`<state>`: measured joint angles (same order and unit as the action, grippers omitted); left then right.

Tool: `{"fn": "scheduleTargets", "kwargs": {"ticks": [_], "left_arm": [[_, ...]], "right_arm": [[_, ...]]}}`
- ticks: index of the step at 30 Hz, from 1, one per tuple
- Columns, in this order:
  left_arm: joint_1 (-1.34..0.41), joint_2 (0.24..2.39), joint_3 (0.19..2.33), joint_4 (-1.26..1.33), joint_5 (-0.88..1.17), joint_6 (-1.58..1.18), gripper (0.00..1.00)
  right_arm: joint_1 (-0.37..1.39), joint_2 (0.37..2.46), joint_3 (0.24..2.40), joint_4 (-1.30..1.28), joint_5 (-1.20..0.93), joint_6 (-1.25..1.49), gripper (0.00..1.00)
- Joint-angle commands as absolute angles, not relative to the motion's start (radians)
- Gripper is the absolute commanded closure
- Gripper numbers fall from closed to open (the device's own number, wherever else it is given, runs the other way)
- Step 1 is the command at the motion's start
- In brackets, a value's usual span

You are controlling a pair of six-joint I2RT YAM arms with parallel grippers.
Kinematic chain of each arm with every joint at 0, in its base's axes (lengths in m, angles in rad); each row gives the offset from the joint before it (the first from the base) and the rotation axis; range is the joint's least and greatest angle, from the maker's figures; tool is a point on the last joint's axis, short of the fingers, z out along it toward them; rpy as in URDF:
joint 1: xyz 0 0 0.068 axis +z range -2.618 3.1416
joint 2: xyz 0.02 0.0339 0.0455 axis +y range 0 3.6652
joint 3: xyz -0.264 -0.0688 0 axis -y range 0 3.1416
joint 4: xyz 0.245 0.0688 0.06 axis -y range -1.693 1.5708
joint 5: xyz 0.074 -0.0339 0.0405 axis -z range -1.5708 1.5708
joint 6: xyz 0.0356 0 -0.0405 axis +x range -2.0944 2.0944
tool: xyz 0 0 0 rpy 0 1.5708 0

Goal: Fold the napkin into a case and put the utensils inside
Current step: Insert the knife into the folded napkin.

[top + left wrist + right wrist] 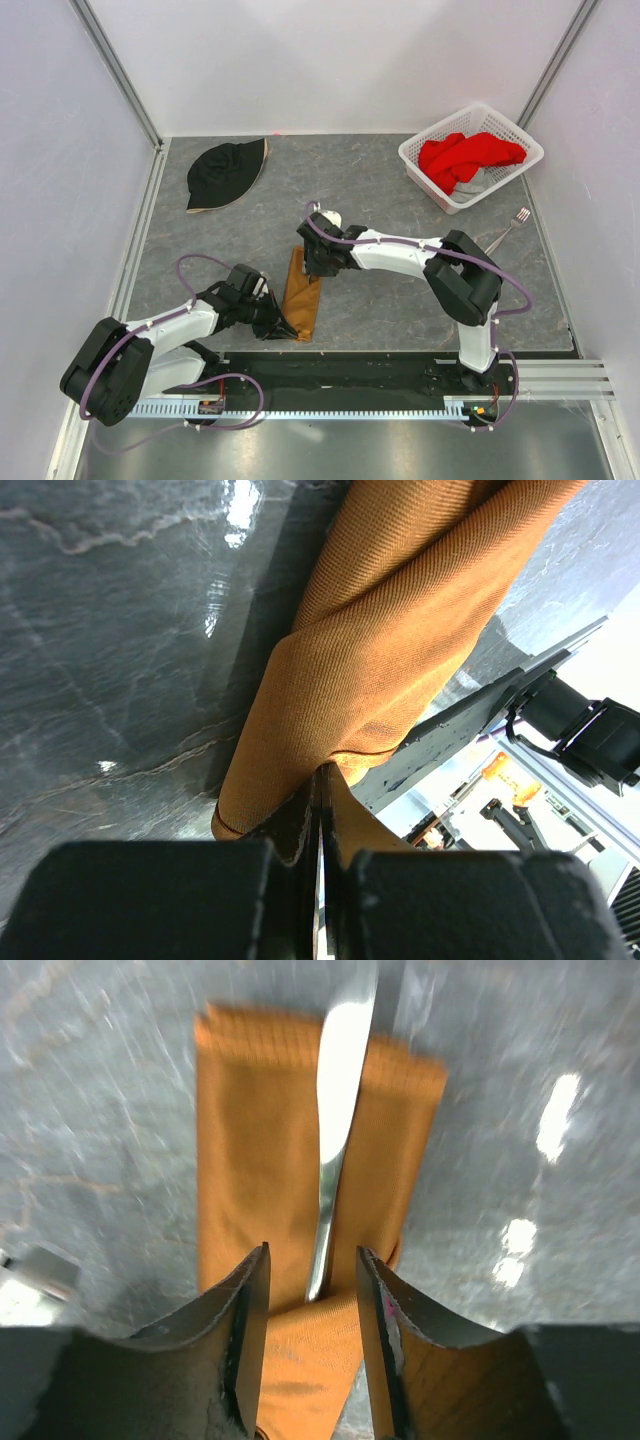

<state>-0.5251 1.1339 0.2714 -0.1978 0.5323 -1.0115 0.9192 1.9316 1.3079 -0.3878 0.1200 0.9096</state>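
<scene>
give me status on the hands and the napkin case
Left hand shut on case corner. Right hand open above, knife lying on case. Fork out near basket. Nothing in the way.

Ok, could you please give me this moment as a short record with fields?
case: folded narrow, lying on the table between the arms
left claw: shut on the case's near end
right claw: open over the knife, holding nothing
knife: lies along the case, its near end under a fold
fork: on the table at the right, apart from the case
hat: far left
basket: far right, red cloth inside
</scene>
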Motion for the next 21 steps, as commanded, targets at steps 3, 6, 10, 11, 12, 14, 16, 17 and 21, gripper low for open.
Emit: {"fn": "scheduleTargets", "kwargs": {"ticks": [3,6,10,11,12,14,16,17,21], "left_arm": [[-0.523,1.146,0.242,-0.21,0.414,-1.014,0.98],[-0.523,1.147,0.247,-0.21,0.414,-1.014,0.98],[-0.523,1.152,0.249,-0.21,0.414,-1.012,0.98],[-0.525,1.151,0.249,-0.212,0.416,-1.011,0.98],[-0.523,1.152,0.249,-0.212,0.416,-1.009,0.98],[-0.523,1.152,0.249,-0.212,0.416,-1.011,0.98],[-0.523,1.154,0.248,-0.21,0.414,-1.011,0.98],[-0.523,1.154,0.249,-0.21,0.414,-1.009,0.98],[-0.523,1.158,0.252,-0.206,0.419,-1.011,0.98]], "right_arm": [[0.874,1.928,1.417,-0.428,0.118,0.807,0.52],[0.873,1.959,1.446,-0.433,0.109,0.795,0.59],[0.871,1.996,1.463,-0.43,0.094,0.796,0.66],[0.871,1.999,1.463,-0.433,0.094,0.796,0.67],[0.873,2.002,1.46,-0.433,0.094,0.799,0.68],[0.873,2.002,1.454,-0.431,0.095,0.802,0.69],[0.873,1.999,1.448,-0.433,0.098,0.804,0.7],[0.871,1.999,1.447,-0.433,0.1,0.804,0.7],[0.874,2.017,1.443,-0.434,0.098,0.805,0.71]]}}
